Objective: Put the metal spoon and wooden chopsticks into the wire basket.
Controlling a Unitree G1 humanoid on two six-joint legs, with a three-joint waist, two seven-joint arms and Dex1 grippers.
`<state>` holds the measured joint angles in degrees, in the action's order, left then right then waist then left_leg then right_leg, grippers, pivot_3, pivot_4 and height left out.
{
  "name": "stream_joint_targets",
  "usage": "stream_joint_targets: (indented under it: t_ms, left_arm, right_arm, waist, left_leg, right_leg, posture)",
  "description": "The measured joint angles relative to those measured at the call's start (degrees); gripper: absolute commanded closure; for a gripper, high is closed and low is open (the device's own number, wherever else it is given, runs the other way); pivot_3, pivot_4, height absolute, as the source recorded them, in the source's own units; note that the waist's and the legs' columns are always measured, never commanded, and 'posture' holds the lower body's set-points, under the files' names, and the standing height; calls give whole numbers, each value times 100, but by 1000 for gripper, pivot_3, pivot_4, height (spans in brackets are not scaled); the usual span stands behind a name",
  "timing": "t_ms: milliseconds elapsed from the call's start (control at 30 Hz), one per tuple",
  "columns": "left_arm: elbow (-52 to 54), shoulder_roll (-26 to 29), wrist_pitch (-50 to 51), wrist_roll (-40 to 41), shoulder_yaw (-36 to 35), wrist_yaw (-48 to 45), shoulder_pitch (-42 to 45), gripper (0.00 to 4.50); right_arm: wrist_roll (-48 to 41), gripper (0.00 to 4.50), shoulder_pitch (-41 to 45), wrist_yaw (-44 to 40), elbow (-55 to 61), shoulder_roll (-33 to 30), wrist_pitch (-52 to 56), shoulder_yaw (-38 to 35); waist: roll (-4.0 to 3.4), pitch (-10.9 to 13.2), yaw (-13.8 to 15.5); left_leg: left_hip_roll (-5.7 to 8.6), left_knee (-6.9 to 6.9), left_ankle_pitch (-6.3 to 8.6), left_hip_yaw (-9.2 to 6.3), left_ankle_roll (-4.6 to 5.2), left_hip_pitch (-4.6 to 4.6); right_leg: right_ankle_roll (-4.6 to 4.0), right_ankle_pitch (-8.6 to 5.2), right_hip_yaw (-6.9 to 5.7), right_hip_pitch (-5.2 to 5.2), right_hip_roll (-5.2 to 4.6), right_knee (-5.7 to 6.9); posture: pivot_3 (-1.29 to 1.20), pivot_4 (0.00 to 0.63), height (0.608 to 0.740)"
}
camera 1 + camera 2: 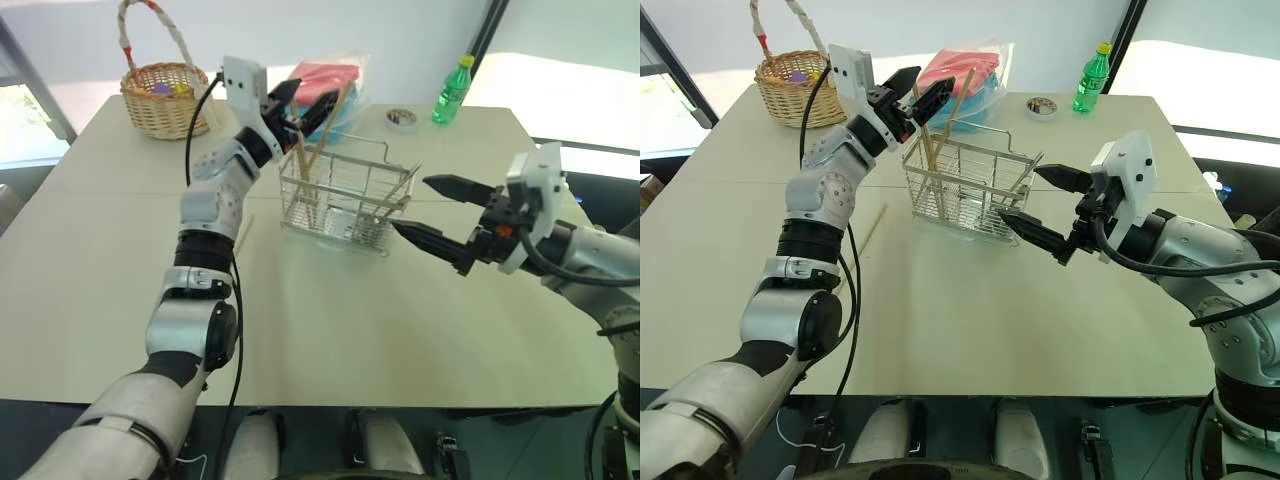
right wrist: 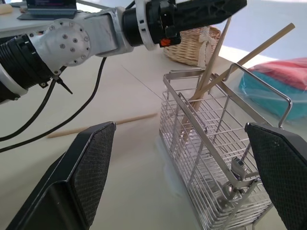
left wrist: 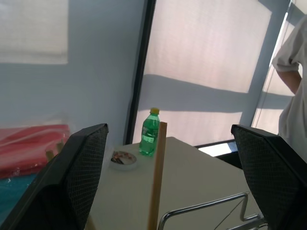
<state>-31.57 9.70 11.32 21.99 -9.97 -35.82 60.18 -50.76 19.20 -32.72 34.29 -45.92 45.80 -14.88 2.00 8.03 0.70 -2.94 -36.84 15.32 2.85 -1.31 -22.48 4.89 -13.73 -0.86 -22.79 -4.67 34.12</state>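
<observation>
The wire basket (image 1: 345, 205), a rectangular grid of thin silver rods with a slim hooped handle, stands on the pale matte desk (image 1: 330, 330) a little toward its far edge, about midway between the side edges. Two wooden chopsticks (image 2: 211, 72), long, straight and pale tan, lean inside it at its left end, their tips rising well above the rim and crossing each other. A third stick (image 2: 103, 125) of the same wood lies flat on the desk, beside the basket on the left-edge side. Low in the basket's right end something small and shiny shows through the mesh, possibly the metal spoon (image 2: 238, 167), though the wires blur its shape.

The left gripper (image 1: 305, 106) hovers above the basket's left end with its black textured fingers spread wide; one chopstick tip stands between them, touching neither. The right gripper (image 1: 432, 212) is level near the basket's right end, its tapered black fingers also spread apart and holding nothing.

Near the far left corner sits a round woven wicker basket (image 1: 163, 95) with a tall looped handle. Along the far edge lie a pink and teal folded bundle (image 1: 330, 85), a small round tin (image 1: 402, 119) and a green plastic bottle (image 1: 452, 92) with a yellow cap.
</observation>
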Motion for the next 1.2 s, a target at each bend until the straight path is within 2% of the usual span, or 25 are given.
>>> stream_joint_targets:
  t_ms: [200, 333, 533, 700, 833, 1033, 1200]
  left_arm:
    - [906, 532, 797, 254, -131, 192, -108, 70]
    - [1448, 1258, 1495, 461, -376, 377, -72, 70]
    - [2223, 2133, 3157, 733, -657, 825, -352, 70]
    - [3089, 2184, 4532, 840, -524, 1329, -944, 70]
    - [3491, 2033, 5353, 925, -508, 1795, -1092, 70]
    - [3470, 1960, 6097, 687, -511, 2459, -1151, 70]
    - [3235, 1937, 6610, 628, -212, 2338, -1235, 70]
  right_arm:
    - [59, 0, 114, -40, -104, 47, -39, 127]
    - [105, 0, 153, -63, -138, 56, -55, 173]
    - [155, 0, 153, -151, -202, 90, -82, 281]
    - [253, 0, 157, -204, -255, 175, -123, 344]
    - [325, 0, 157, -231, -306, 205, -123, 406]
    - [355, 0, 154, -229, -304, 215, -123, 423]
    - [355, 0, 153, -154, -295, 244, -123, 423]
  waist:
    - [-5, 3, -15]
    - [-7, 5, -22]
    - [-8, 5, 1]
    - [-8, 6, -4]
    - [-9, 7, -9]
    - [-9, 6, -14]
    - [-9, 7, 2]
  left_leg:
    - [-1, 1, 0, -3, 0, 1]
    - [-1, 2, 0, -3, 0, 4]
    - [0, 1, 0, -4, 0, 4]
    - [1, -2, 0, -4, -1, 4]
    - [1, -2, 0, -6, -1, 5]
    - [1, -1, 0, -7, -1, 7]
    - [1, -1, 0, -6, -1, 5]
  right_leg:
    - [1, 0, 0, -1, 1, 2]
    - [3, 1, 0, 0, 2, 5]
    - [10, 5, 0, 5, -1, 4]
    - [5, 2, 1, 8, -1, 3]
    - [1, 0, 1, 5, 0, 6]
    - [1, 0, 1, 4, 2, 7]
    - [-2, -1, 1, 5, 1, 4]
  posture:
    - [0, 150, 728]
    - [0, 150, 728]
    - [0, 150, 728]
    - [0, 150, 728]
    - [0, 150, 728]
    - [0, 150, 728]
    - [0, 150, 728]
